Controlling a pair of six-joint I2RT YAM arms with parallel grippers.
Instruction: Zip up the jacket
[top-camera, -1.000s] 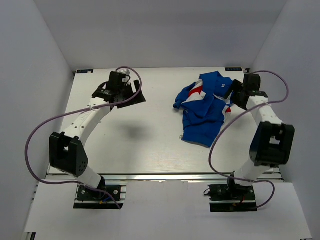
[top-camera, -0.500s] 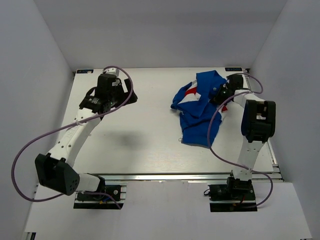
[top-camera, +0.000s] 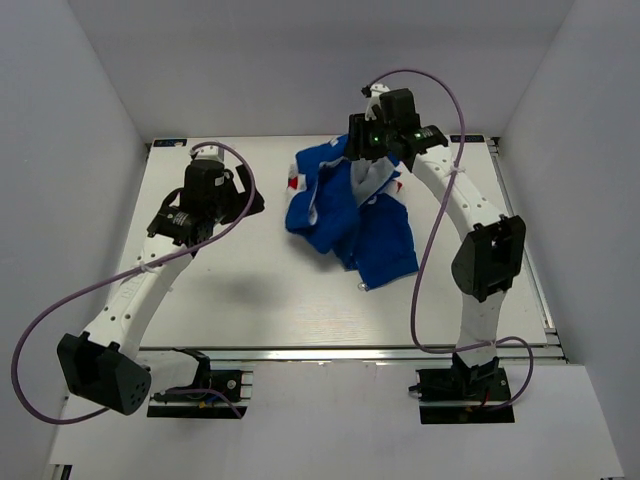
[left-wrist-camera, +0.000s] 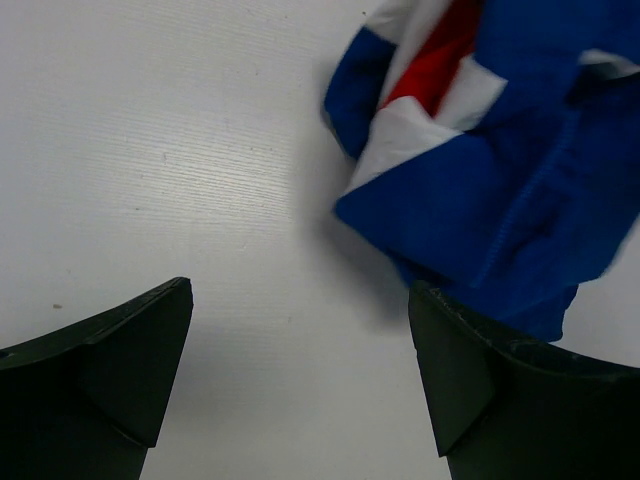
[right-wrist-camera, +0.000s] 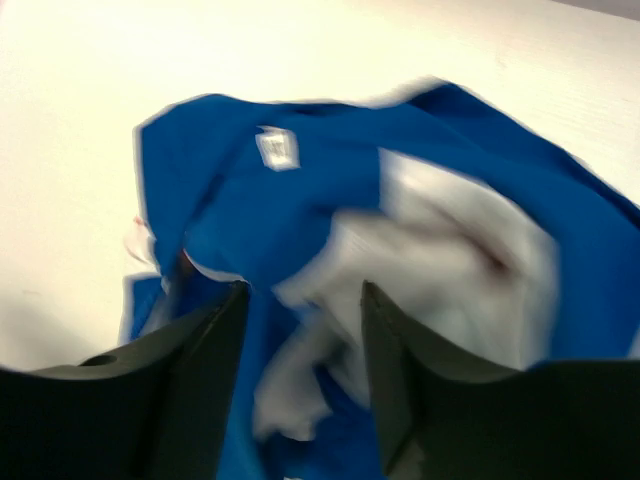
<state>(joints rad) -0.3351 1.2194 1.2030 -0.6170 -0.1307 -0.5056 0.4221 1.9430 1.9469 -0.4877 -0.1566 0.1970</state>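
The blue jacket (top-camera: 345, 215) lies crumpled at the table's back middle, white lining and a red-and-white panel showing. No zipper can be made out in its folds. My right gripper (top-camera: 362, 152) hangs raised over the jacket's back edge. In the right wrist view its jaws (right-wrist-camera: 305, 340) stand partly apart above the blurred jacket (right-wrist-camera: 330, 170), with nothing pinched between them. My left gripper (top-camera: 245, 200) stands open just left of the jacket. In the left wrist view, bare table lies between its fingers (left-wrist-camera: 300, 370), and the jacket's sleeve end (left-wrist-camera: 500, 200) is ahead to the right.
The white table (top-camera: 250, 290) has walls close on the left, back and right. A purple cable loops from each arm, the right one arching high over the back edge.
The right arm swung up and left from the table's right side, dragging the jacket leftward toward the middle, and its jaws shut then parted. The left arm shifted slightly, its gripper still open.
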